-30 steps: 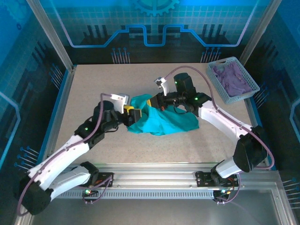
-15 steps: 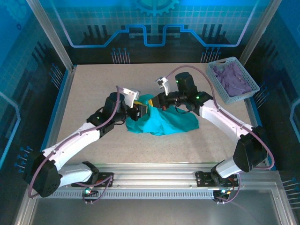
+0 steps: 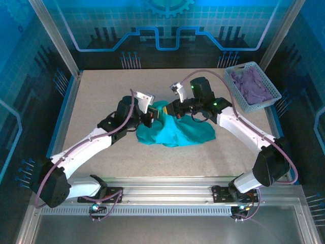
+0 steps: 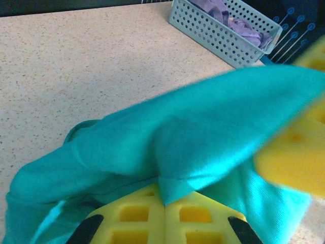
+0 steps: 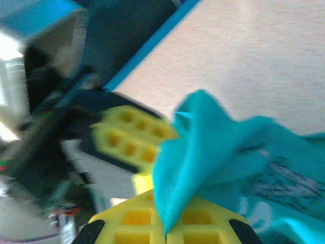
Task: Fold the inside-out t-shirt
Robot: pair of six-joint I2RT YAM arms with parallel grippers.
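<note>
1. Between my left fingers (image 4: 134, 218), pressed together, sits a pinched fold of the t-shirt (image 4: 193, 137).
2. Just beside them, my right fingers (image 5: 134, 219) clamp a neighbouring fold.
3. Below both, the bulk lies heaped on the surface (image 3: 101, 96), stretching toward my right arm's side.

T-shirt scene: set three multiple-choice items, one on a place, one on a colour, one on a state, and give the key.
1. Where on the table is the basket?
A. near left corner
B. far right corner
C. centre

2. What colour is the cloth in the basket?
A. yellow
B. purple
C. red

3. What is the left gripper doing?
A. shut on the t-shirt
B. open above bare table
C. shut on the basket's rim

Key: B, it stands far right in the top view; B, purple folds lie in it; A, the left wrist view shows teal fabric pinched in it.
</note>
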